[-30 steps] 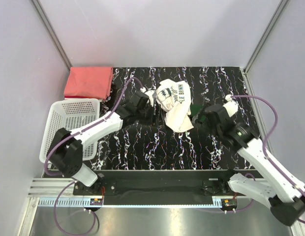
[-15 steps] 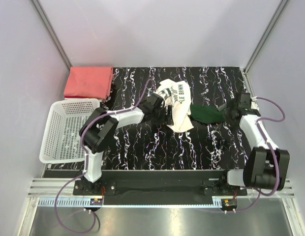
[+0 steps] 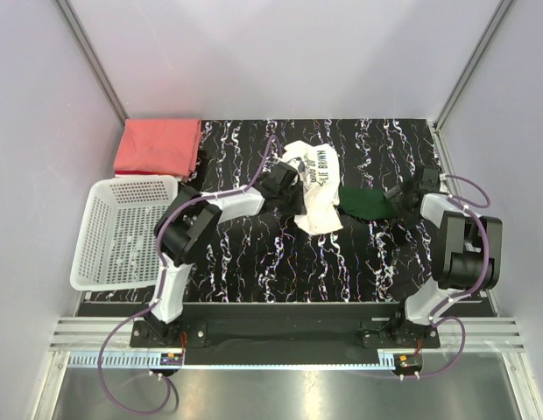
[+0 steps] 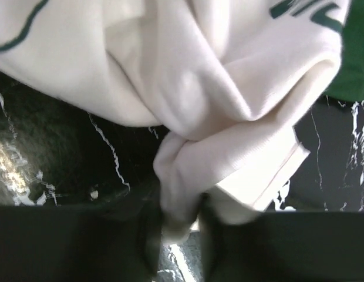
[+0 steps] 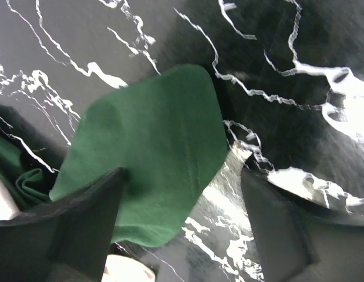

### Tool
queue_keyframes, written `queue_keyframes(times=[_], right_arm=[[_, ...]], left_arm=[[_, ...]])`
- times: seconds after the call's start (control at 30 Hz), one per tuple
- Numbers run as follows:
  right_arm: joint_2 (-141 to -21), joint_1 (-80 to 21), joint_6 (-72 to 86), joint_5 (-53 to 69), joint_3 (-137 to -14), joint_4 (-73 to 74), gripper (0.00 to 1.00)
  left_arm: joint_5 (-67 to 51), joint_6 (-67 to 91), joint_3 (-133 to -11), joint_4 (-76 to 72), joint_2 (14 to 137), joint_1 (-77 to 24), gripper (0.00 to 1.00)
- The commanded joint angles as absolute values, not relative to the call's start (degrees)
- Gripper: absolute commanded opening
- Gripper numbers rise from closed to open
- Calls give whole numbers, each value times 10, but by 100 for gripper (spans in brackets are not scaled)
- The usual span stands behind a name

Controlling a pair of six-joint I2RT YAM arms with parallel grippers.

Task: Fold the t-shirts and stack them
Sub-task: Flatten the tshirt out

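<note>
We look down on a black table (image 3: 254, 262) veined with white, boxed in by pale walls (image 3: 280, 52). The cream shirt (image 3: 311, 188) lies crumpled near the middle, and its green part (image 3: 363, 203) trails toward the right. Its dark lettering (image 3: 313, 166) faces up toward us, and we can read part of it. The left wrist view cuts the letters off at the top edge. That view alone shows the left gripper (image 4: 179, 229) pinched on a fold of cream cloth (image 4: 217, 82). The right wrist view shows the right gripper (image 5: 182, 229) spread wide, with the green part (image 5: 152, 158) flat on the table between its fingers. The red shirt (image 3: 158, 146) sits folded at the far left corner, just behind the basket (image 3: 123, 229).
</note>
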State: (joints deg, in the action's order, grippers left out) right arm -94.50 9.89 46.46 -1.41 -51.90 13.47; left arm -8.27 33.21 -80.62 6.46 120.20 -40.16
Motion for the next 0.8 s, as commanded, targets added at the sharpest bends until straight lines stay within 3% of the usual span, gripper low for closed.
queue_keyframes(times=[0.0, 0.03, 0.07, 0.17, 0.3, 0.5, 0.67, 0.77], right_arm=[[-970, 106, 456, -2, -548, 104, 79], [-972, 109, 451, -1, -553, 105, 65], [-971, 112, 445, 13, -556, 105, 31], [-921, 125, 423, 19, -590, 137, 1], [-815, 142, 402, -15, -727, 257, 0], [-708, 178, 372, -26, -857, 377, 0], [-670, 179, 353, -2, -895, 436, 0], [-652, 179, 338, 24, -874, 446, 0]], left_arm=[[-71, 316, -830, 74, 1189, -403, 17], [-74, 304, -844, 87, 1181, -403, 8], [-76, 296, -854, 116, 1159, -402, 0], [-80, 273, -906, 188, 1091, -394, 0], [-133, 282, -960, 238, 968, -360, 0], [-223, 312, -970, 290, 836, -271, 20], [-249, 315, -898, 294, 790, -236, 18], [-238, 304, -833, 287, 777, -235, 6]])
